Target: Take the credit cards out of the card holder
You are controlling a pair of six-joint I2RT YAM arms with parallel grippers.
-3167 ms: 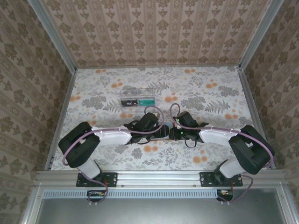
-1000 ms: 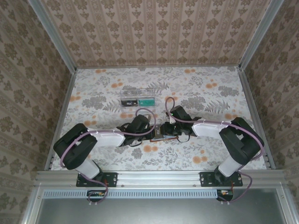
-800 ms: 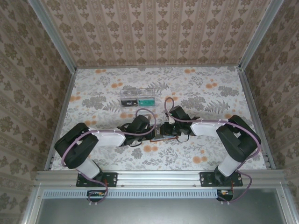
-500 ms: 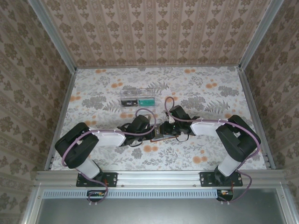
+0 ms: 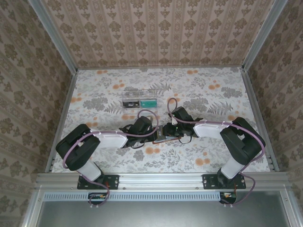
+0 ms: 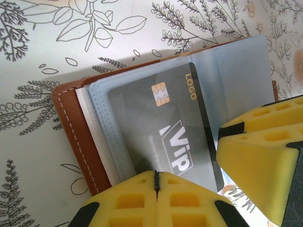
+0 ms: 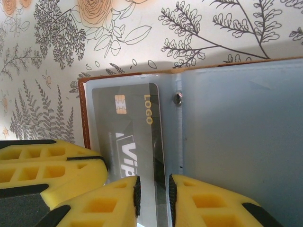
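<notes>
1. Since the earliest top view, the right arm [image 5: 208,127] has drawn its elbow inward and reached further left, so its head now sits closer over the wallet [image 5: 163,137]. Over the last half second nothing visibly shifts.
2. The table [image 5: 94,99] has a floral cover and stands inside patterned walls [image 5: 156,28].
3. The left arm [image 5: 111,138] and the right arm lie low across the near half of the table, and their heads meet at the middle.
4. A clear tray [image 5: 128,97] sits further back, well apart from the arms. It holds a teal card [image 5: 149,102] in its right end and a dark item [image 5: 132,102] in its left end.
5. The brown wallet lies open and flat on the table between the two heads, with its blue-grey plastic sleeves [image 6: 236,71] facing up.
6. The left gripper [image 6: 155,187] has its yellow jaws pressed together over the near edge of the sleeves. Whether anything is caught between them cannot be told.
7. The right gripper [image 7: 154,187] has its jaws partly open, astride the long edge of a grey card [image 7: 128,127] beside the wallet's fold.
8. The grey card lies on one half of the wallet, tilted against the sleeves.
9. A gold chip [image 6: 159,90] and the words "LOGO" and "VIP" show on the grey card's face.
</notes>
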